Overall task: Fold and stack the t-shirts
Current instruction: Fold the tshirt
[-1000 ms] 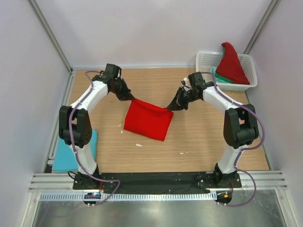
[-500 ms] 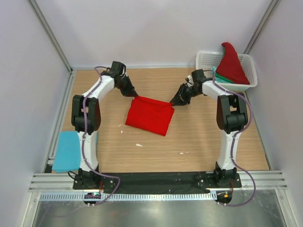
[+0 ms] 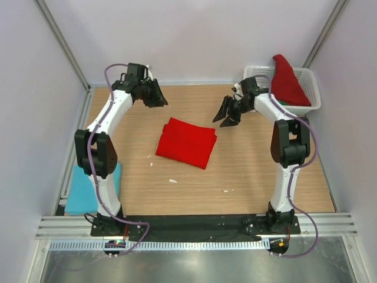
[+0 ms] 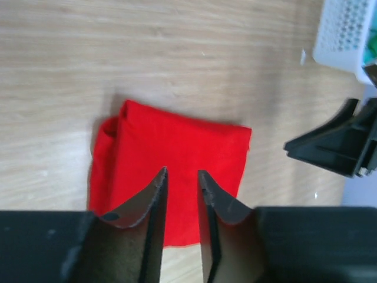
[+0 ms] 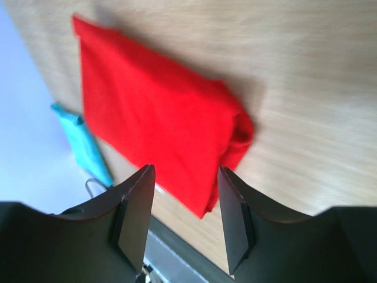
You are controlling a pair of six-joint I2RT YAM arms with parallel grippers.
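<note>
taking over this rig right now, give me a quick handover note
Left end effector: slightly open, empty, above the table.
Right end effector: open, empty, also raised.
Folded red t-shirt lies mid-table. The light blue t-shirt lies flat at the near left, beside the left arm.
Done: red one folded.
Left: stack them, then fold the heaped red t-shirt in the basket.

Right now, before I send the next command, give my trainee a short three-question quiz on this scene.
1. True or false: the left hand grips the folded red shirt.
2. Fill in: the shirt heaped on top in the basket is ___.
3. Where does the light blue shirt lie? A in the basket; B beside the left arm; C under the folded red shirt.
Key: 1 false; 2 red; 3 B.
</note>
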